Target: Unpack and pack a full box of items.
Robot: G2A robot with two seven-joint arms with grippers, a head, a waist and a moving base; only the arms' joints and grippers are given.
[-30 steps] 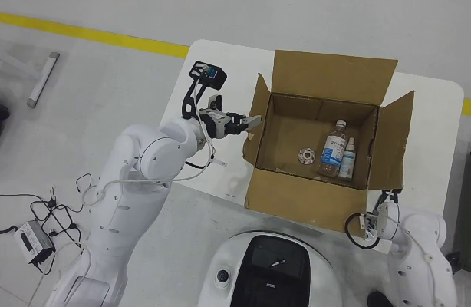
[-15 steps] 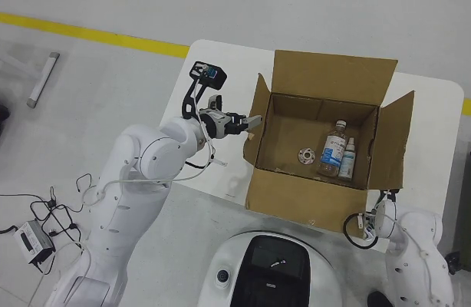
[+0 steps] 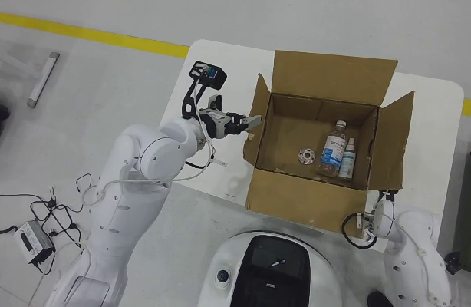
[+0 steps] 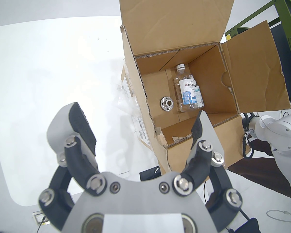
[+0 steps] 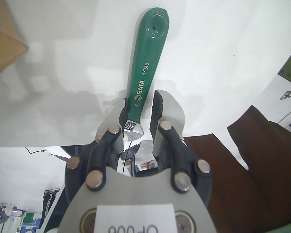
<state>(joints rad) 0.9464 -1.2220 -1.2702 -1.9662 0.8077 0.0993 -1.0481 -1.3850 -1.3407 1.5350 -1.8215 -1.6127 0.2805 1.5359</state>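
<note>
On your left, the left end effector (image 3: pixel 252 122) hangs over the desk (image 3: pixel 220 69) just beside the box's left flap, its fingers spread wide with nothing between them. It has not shifted over the last second, so treat that arm as waiting.

In the middle stands the box (image 3: pixel 297 201), all four flaps open. On its floor lie a small metal flange (image 3: pixel 305 155), a large clear bottle (image 3: pixel 333 148) on its side next to it, and a smaller bottle (image 3: pixel 347 159) touching the large one on the far side from the flange. None of the three has moved.

On your right, the one change is in the right arm (image 3: pixel 412 238): it has edged slightly by the box's near right corner. Its right end effector (image 5: pixel 140 103) sits low over the desk, fingers narrowly parted astride the head end of a green-handled wrench (image 5: pixel 148 59). One pad meets the handle, while the other shows a thin gap, so it is not pinching. The wrench lies flat on the desk, outside the box.

What that means for you: the wrench looks like the item in hand, either just laid down or about to be taken; these pictures do not settle which. If unpacking, three items remain inside, and the idle left arm is the one nearest the flange.
</note>
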